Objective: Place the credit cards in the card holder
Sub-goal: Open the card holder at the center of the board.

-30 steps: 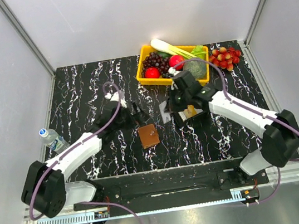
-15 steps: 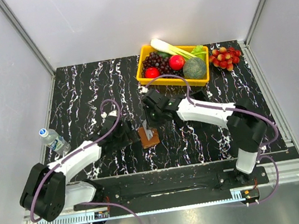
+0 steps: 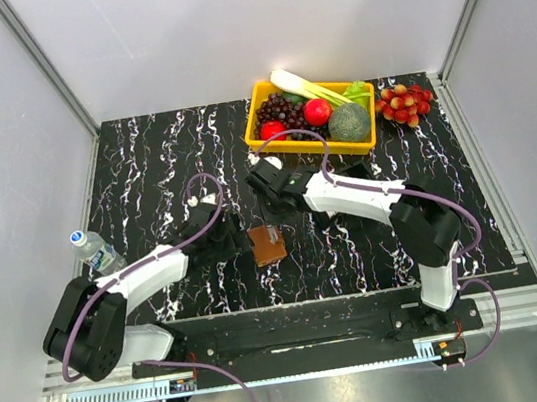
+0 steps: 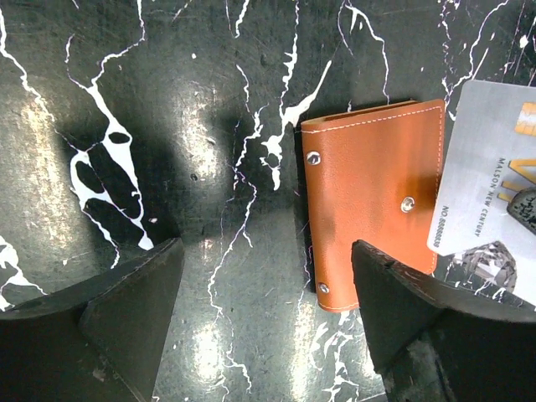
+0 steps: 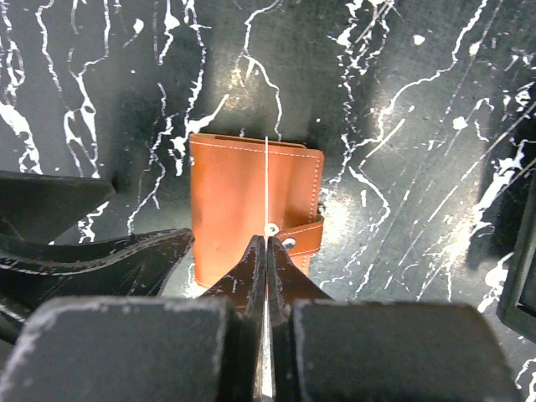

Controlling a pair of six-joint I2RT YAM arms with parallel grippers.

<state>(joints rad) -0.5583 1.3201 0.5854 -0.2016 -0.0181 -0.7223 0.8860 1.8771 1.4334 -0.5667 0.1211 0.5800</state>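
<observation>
We find the card holder [image 3: 267, 245] lying folded and flat near the front middle of the table [image 3: 142, 169]. The right gripper [image 5: 266, 244] is clenched on a grey credit card [image 4: 490, 180], held on edge over the holder. The left gripper [image 4: 264, 301] is spread wide and grasps nothing. One of its fingers [image 4: 402, 310] sits at the holder's corner, and we cannot tell whether they touch. The table is black with white veining. A yellow tray [image 3: 253, 122] of fruit and vegetables stands at the far edge and a water bottle [image 3: 94, 249] at the left. Grey walls [image 3: 222, 26] enclose the table.
</observation>
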